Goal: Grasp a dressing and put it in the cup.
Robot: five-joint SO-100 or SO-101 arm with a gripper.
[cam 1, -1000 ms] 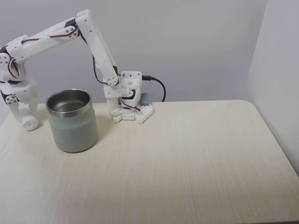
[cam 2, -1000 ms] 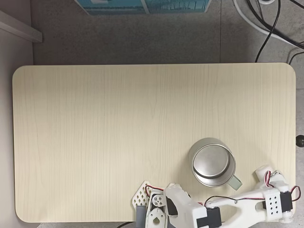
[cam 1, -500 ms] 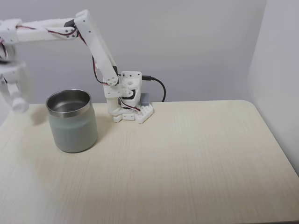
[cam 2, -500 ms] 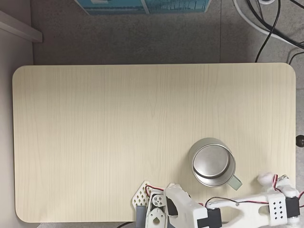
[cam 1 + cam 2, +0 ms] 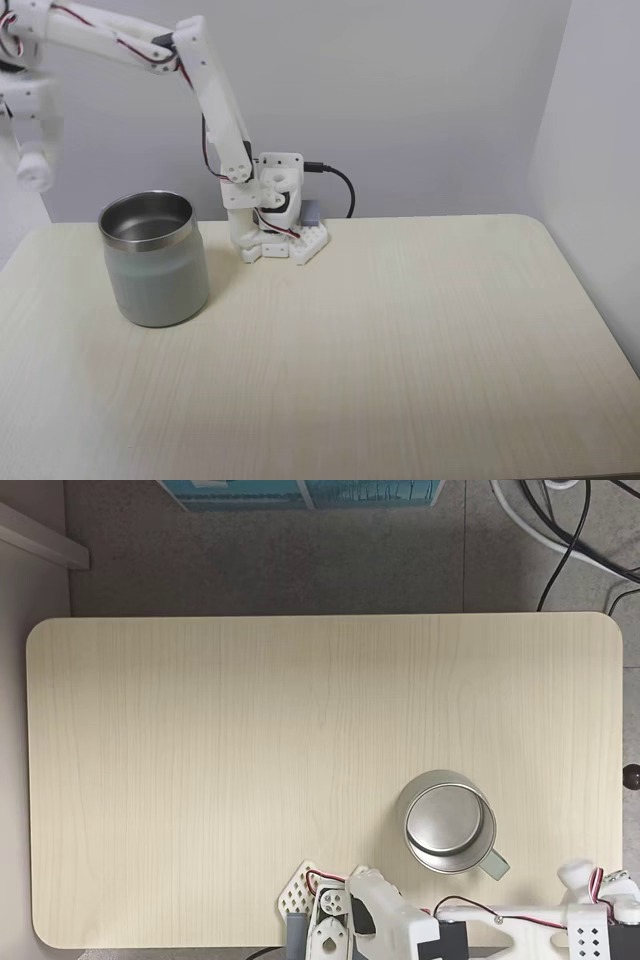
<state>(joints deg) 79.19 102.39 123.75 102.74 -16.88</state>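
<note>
White arm (image 5: 210,95) all over, red and black wires threading its joints, and at the gripper (image 5: 33,172) a white dressing (image 5: 34,173) that barely stands out against the white plastic. The cup (image 5: 155,260) shows a pale grey-green wall with a shiny silver rim and interior, sitting on a table (image 5: 250,760) of light beige wood with fine straight grain. Behind, a plain pale grey wall (image 5: 420,90), a black cable (image 5: 340,185) at the arm's base, and from above a dark grey floor (image 5: 300,560) with a blue box (image 5: 300,492) at the top edge.
</note>
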